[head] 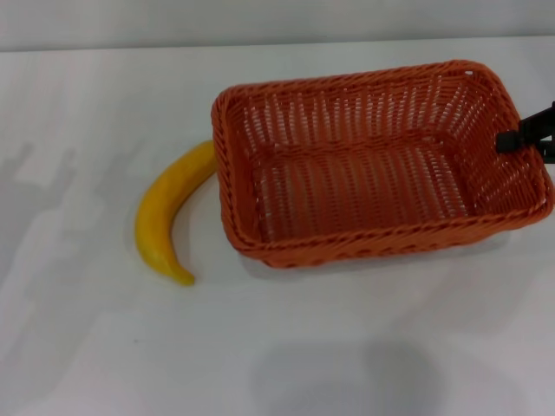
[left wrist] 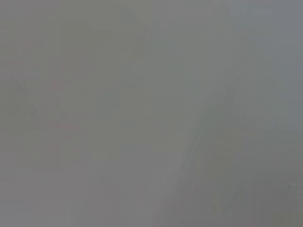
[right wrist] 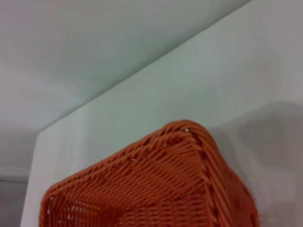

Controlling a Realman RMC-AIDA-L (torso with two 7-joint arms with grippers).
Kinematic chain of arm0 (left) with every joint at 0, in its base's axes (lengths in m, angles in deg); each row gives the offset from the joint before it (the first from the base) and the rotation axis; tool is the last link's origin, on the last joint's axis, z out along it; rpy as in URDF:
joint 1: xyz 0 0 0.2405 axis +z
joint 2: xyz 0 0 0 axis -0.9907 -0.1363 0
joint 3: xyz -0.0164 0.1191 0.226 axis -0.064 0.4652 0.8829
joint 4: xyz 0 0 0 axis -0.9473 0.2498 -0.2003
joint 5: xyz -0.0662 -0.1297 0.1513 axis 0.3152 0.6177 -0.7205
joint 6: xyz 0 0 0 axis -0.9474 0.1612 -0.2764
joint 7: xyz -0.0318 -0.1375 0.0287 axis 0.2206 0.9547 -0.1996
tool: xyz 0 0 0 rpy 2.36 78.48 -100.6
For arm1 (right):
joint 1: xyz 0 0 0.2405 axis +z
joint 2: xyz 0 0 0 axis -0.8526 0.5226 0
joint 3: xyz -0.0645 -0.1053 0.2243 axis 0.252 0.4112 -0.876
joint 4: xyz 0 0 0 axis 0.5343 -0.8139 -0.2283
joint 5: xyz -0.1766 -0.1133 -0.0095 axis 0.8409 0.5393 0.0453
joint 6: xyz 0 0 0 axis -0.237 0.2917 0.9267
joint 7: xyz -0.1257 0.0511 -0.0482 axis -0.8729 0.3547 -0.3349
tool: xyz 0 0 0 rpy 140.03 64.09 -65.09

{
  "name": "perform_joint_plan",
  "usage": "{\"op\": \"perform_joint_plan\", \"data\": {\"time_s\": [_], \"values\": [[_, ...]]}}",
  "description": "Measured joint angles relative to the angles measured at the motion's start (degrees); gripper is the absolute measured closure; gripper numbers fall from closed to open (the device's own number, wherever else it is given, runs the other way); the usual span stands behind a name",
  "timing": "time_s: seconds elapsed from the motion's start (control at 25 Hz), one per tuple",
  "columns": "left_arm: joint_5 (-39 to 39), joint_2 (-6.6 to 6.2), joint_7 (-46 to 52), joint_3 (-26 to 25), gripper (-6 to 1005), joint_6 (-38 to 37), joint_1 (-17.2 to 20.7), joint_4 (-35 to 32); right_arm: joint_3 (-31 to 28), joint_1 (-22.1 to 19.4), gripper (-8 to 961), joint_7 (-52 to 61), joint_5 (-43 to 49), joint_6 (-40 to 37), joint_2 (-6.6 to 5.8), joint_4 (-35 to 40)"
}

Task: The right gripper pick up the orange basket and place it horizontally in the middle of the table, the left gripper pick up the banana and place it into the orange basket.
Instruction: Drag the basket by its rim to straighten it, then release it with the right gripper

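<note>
White table (head: pixel 87 364): right gripper (head: pixel 525 139) pinching orange basket (head: pixel 364 165) rim; banana (head: pixel 169 212) touching basket's left end.

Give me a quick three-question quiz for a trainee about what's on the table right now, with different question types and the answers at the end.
1. True or false: the curved yellow banana lies inside the rectangular orange woven wicker basket.
2. Multiple choice: the right gripper is at which part of the basket? A) the rim on the robot's right B) the rim next to the banana C) the floor of the basket
3. Fill in: the banana's upper end meets the basket's ___ wall, by the robot's own sides.

Key: 1 false, it lies on the white matte table beside the basket. 2 A. 3 left.
</note>
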Motion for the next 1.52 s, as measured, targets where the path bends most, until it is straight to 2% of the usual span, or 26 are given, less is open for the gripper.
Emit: {"op": "perform_joint_plan", "data": {"time_s": [0.36,0.8,1.16,1.36,1.52], "values": [[0.1,0.00,-0.7,0.1,288,0.0,0.0,-0.1,1.5,0.2,783,-2.8,-0.7,0.0,-0.62,0.8],[0.2,0.09,-0.8,0.1,287,0.0,0.1,-0.1,1.7,0.0,784,0.3,-0.4,-2.0,-0.10,0.4],[0.0,0.01,-1.3,0.1,287,0.0,0.0,0.0,5.9,0.2,784,-1.6,-0.2,-2.4,0.03,-0.8],[0.0,0.05,-1.7,0.1,286,0.1,0.1,-0.2,6.2,0.3,701,-2.4,-0.2,-2.9,-0.64,-0.9],[0.0,0.07,-1.7,0.1,286,0.1,0.2,-0.2,6.3,0.3,644,-2.5,-0.3,-3.0,-0.62,-1.0]]}}
